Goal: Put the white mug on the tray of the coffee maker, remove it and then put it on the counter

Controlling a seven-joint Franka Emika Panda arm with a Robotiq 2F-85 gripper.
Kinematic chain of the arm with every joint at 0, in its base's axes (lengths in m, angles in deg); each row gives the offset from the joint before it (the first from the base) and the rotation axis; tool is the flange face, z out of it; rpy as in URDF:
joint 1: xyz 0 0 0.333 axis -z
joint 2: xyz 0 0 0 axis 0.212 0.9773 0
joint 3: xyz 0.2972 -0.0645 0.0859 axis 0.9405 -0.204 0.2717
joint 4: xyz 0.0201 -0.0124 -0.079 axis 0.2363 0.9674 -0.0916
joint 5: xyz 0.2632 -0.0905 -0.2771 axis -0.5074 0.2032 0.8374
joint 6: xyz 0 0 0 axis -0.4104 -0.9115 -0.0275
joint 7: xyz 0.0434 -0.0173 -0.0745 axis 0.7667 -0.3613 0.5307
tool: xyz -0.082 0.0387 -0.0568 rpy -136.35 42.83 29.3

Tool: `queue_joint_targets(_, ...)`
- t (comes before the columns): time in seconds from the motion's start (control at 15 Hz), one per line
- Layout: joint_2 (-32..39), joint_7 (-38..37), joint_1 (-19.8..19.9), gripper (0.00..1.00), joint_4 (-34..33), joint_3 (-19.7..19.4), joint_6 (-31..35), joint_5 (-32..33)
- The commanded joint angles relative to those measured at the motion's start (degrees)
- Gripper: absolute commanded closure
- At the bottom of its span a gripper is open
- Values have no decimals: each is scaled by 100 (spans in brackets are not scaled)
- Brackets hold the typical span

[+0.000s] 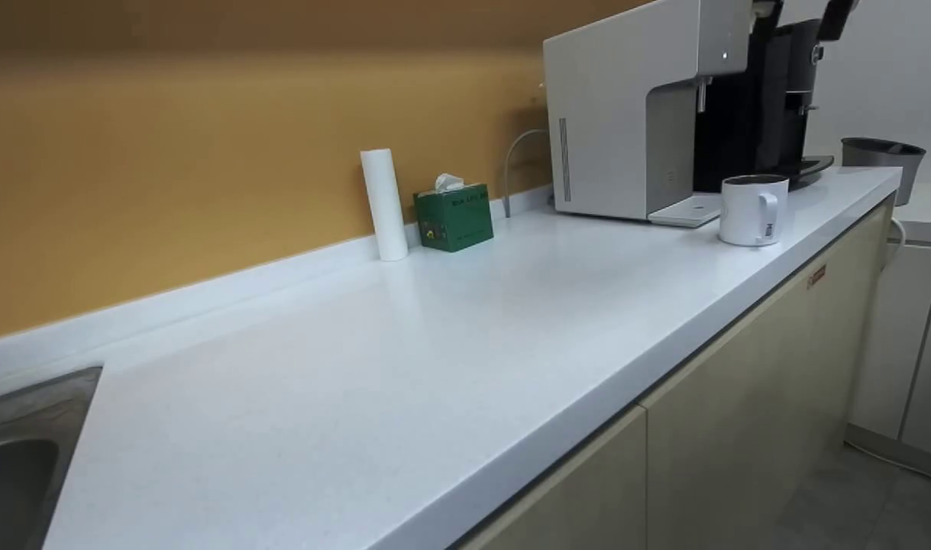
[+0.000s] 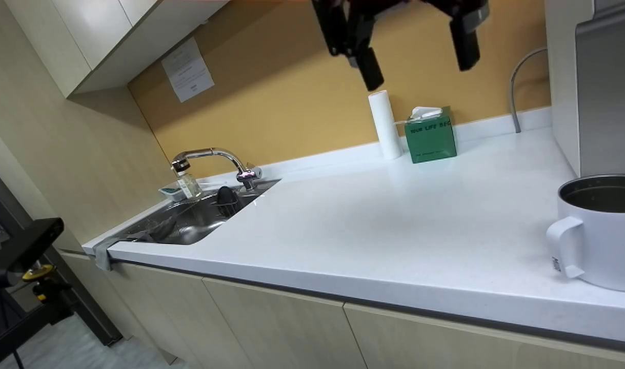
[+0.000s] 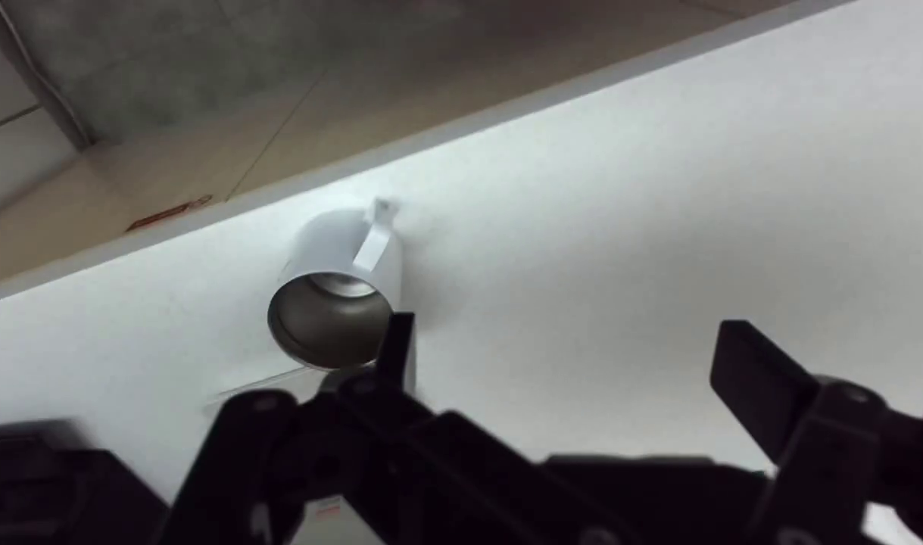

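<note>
White mug (image 1: 746, 212), upright on white counter (image 1: 404, 367), near tray (image 1: 686, 211) of coffee maker (image 1: 618, 130), black gripper (image 2: 419, 77) above counter, two fingers spread apart

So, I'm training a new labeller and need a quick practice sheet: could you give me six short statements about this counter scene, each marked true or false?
1. The gripper is open, apart from the mug. True.
2. The tray juts from the base of the white machine. True.
3. The mug sits on the tray. False: it stands on the counter.
4. A white roll stands beside the green tissue box. True.
5. The white roll lies on its side. False: it stands on end.
6. The mug is upside down. False: its open end is up.
</note>
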Motion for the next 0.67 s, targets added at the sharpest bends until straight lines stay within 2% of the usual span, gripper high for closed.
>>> queue_joint_targets(0.0, 558, -1021, 494, 0, 125, 391, 1125, 827)
queue_joint_targets(0.13, 888, -1571, 750, 0, 73, 529, 1237, 1348)
queue_joint_targets(0.27, 1183, -1640, 725, 0, -15, 440, 952, 1317)
queue_joint_targets(0.33, 939, -1307, 607, 0, 141, 350, 1116, 1208)
queue_joint_targets(0.6, 1052, -1284, 592, 0, 141, 322, 1160, 1215)
